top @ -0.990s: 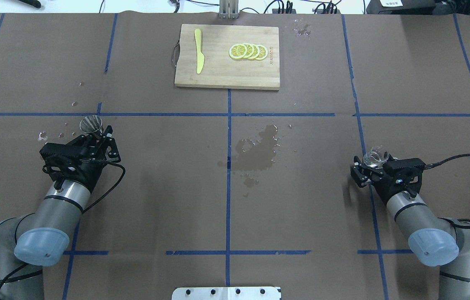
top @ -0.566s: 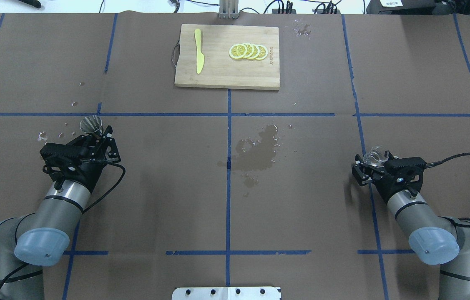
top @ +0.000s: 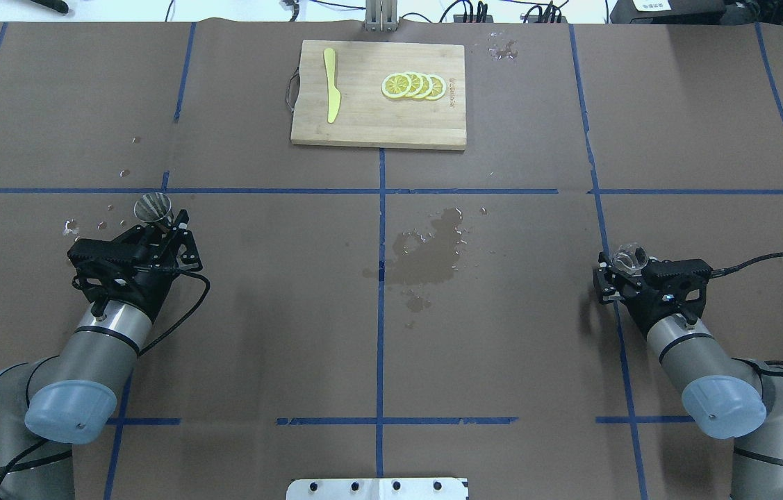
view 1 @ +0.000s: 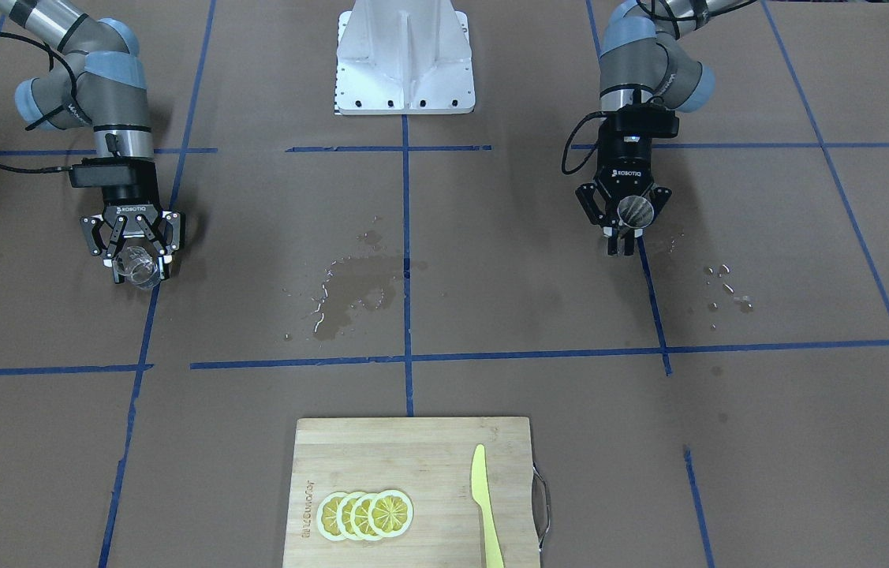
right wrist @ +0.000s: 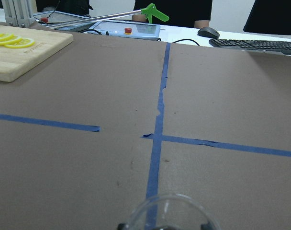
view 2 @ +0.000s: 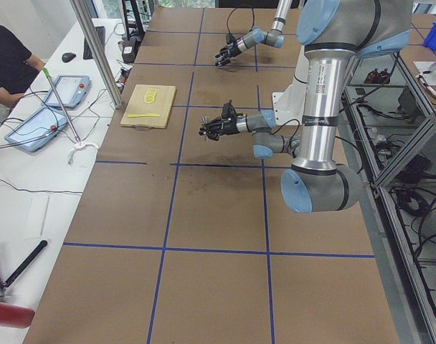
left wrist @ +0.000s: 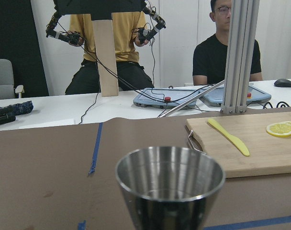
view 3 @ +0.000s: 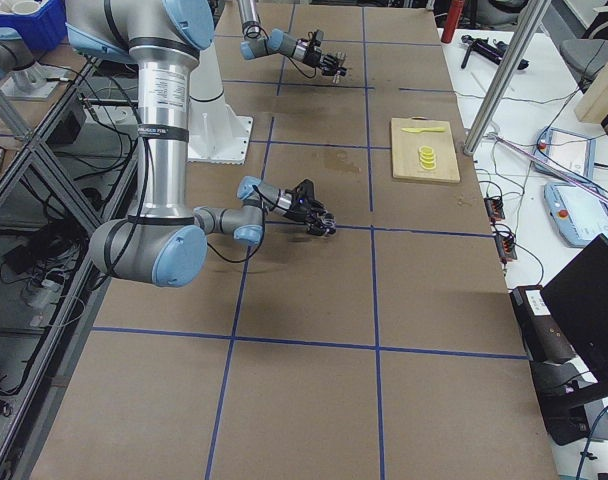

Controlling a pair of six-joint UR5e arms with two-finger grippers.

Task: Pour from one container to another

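At opposite ends of the desk, right jaws are closing around the glass, left jaws clamp the jigger; glass looks slick, fragile, best gripped mid-wall, gently.

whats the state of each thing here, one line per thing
glass cup, between the closing jaws of the right end effector, contents unclear
jigger, upright, mouth up, gripped in the left end effector
lemon slices, cut, overlapping in a row on the cutting board
yellow knife, lying flat on the board
table covering, wet, with a puddle near its centre
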